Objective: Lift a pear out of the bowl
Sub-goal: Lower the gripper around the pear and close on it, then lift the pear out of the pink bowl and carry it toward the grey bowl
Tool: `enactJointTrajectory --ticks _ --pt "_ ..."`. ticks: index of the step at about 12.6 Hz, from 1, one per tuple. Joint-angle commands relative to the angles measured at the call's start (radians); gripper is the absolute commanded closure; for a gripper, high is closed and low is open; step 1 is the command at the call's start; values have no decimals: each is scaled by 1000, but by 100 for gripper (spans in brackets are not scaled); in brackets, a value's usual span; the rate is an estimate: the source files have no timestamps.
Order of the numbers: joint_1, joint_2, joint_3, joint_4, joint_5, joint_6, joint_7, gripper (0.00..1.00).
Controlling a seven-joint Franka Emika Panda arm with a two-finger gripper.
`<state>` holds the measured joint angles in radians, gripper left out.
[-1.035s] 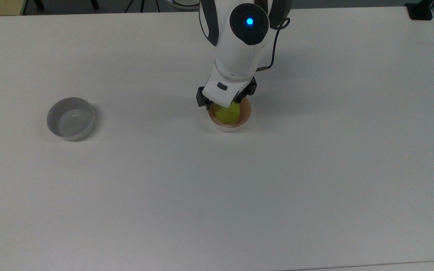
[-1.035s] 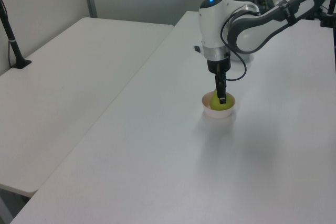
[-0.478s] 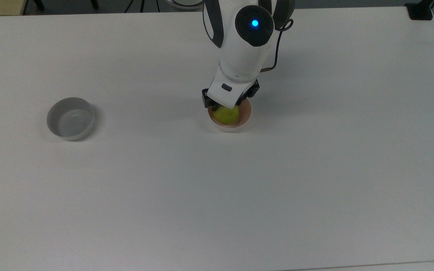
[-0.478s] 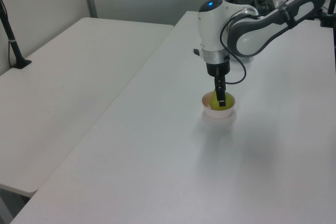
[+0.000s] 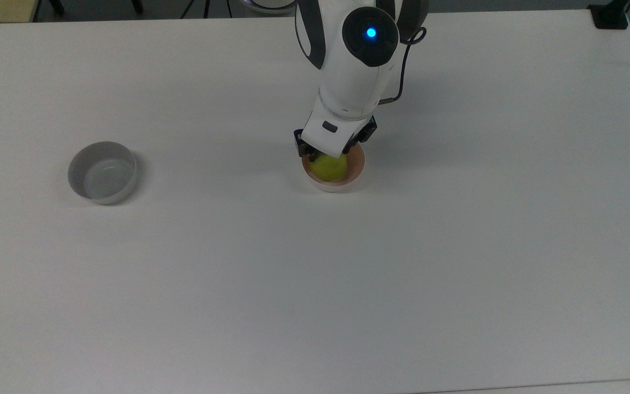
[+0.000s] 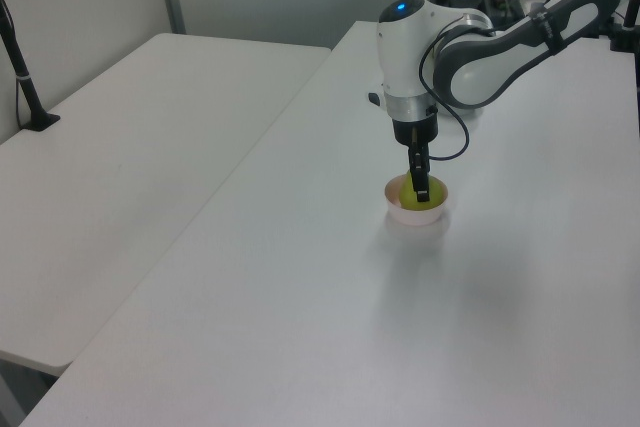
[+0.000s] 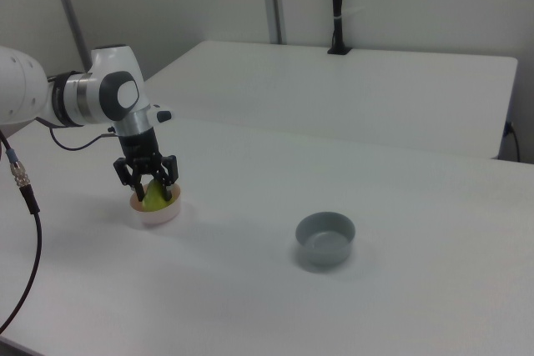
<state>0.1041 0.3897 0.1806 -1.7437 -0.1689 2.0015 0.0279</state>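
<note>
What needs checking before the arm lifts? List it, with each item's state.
1. Gripper lowered into the pink bowl, a finger on either side of the pear: ok.
2. Fingers shut firmly on the pear: cannot tell; they sit close against it, but contact is not clear.
3. Pear down in the bowl, not yet raised: ok.
4. Fingers free of the bowl's rim, so the bowl is not dragged up: cannot tell.
5. Grey bowl standing well apart, towards the top view's left: ok.
6. Cable hanging at the wrist, away from the pear and bowl: ok.
</note>
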Motion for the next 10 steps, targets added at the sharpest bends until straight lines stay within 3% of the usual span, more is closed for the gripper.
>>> enactJointTrajectory --ticks 1,10 --pt "13 -9 -9 -17 -17 22 23 83" --pt "8 -72 -7 -8 -3 -52 29 85"
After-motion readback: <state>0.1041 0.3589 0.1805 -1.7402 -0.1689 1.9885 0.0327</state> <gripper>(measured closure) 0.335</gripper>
